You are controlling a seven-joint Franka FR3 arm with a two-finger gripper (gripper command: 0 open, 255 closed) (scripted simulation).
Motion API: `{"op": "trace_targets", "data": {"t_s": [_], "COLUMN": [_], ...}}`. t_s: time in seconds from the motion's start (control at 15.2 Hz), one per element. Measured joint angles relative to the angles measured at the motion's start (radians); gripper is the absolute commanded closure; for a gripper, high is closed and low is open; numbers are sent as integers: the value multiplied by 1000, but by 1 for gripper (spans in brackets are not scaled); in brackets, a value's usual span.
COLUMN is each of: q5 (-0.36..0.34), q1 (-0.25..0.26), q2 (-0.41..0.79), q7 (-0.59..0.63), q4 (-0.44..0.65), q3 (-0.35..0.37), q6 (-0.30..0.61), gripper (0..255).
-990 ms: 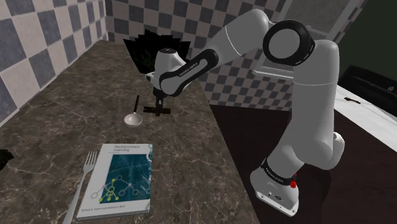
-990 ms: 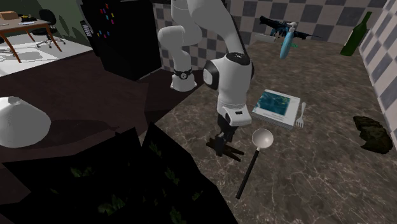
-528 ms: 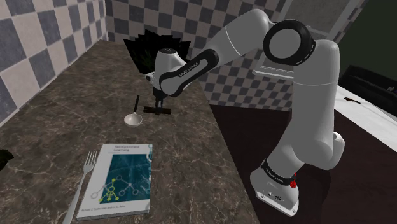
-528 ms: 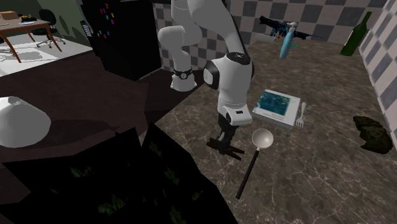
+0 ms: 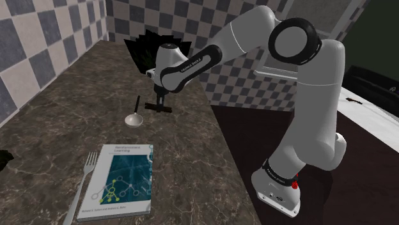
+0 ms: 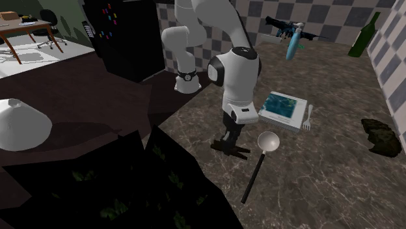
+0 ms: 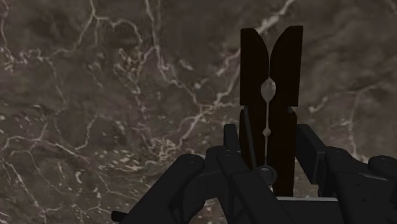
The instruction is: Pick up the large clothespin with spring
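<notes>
The clothespin [image 7: 270, 95] is a black two-pronged clip with a metal spring between its halves. My black gripper [image 7: 272, 167] is shut on it, one finger [image 7: 236, 159] on each side of its lower half. In the shoulder view the gripper [image 5: 158, 101] points down from the white arm, and the clothespin [image 5: 160, 107] lies level under it just above the dark marble counter [image 5: 192, 147]. In the second exterior view the gripper [image 6: 229, 139] holds the clothespin [image 6: 232, 149] beside the ladle.
A grey ladle [image 5: 134, 116] [image 6: 267, 143] with a dark handle lies close by the gripper. A book [image 5: 121, 180] and a fork [image 5: 79, 186] lie nearer the counter's front. A dark spiky plant [image 5: 148, 50] stands behind the hand. A green bottle [image 6: 364, 36] stands far off by the wall.
The fingers closed on the clothespin. The hand has since risen slightly, taking the clothespin up off the counter.
</notes>
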Motion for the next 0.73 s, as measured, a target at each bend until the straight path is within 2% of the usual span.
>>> {"op": "trace_targets", "data": {"t_s": [0.73], "q5": [11], "q1": [-3], "q2": [-92], "q7": [-15], "q4": [20], "q3": [5], "q6": [-111], "gripper": [255]}}
